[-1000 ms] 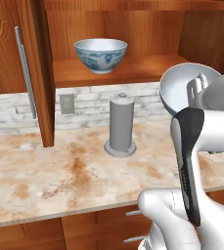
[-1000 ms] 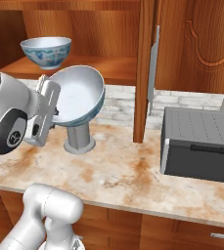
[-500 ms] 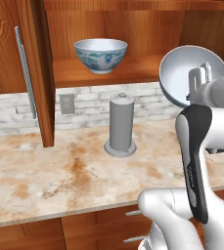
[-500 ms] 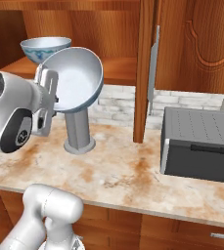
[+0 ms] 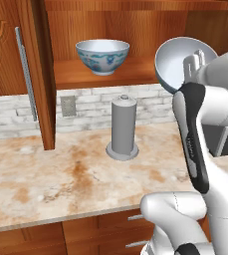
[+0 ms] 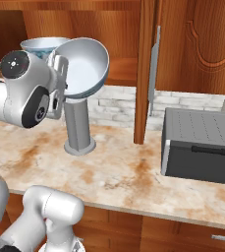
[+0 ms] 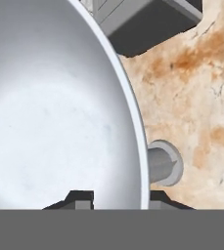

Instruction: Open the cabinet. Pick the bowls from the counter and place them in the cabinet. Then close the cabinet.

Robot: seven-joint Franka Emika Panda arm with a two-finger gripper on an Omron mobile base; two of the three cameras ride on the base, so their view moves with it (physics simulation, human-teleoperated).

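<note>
The cabinet [image 5: 41, 74] stands open, and one blue-patterned bowl [image 5: 102, 56] rests on its wooden shelf [image 5: 140, 69]. My gripper [image 5: 195, 63] is shut on the rim of a second bowl [image 5: 175, 62], held tilted in the air at shelf height, right of the first. From the right base view the held bowl [image 6: 84, 64] hangs above the grey cylinder, with the gripper [image 6: 60, 74] at its left rim and the shelf bowl [image 6: 40, 45] behind. The hand view looks into the held bowl's pale inside [image 7: 55, 112], its rim between the gripper [image 7: 118, 199] tips.
A grey upright cylinder [image 5: 123, 127] stands on the counter [image 5: 60, 179] below the held bowl. A dark grey box appliance [image 6: 200, 145] sits on the counter to the right. The open doors with long silver handles [image 5: 26, 74] [image 6: 154, 69] flank the opening.
My gripper has lifted the held bowl from above the cylinder up to shelf height and closer to the cabinet. The shelf bowl has not moved.
</note>
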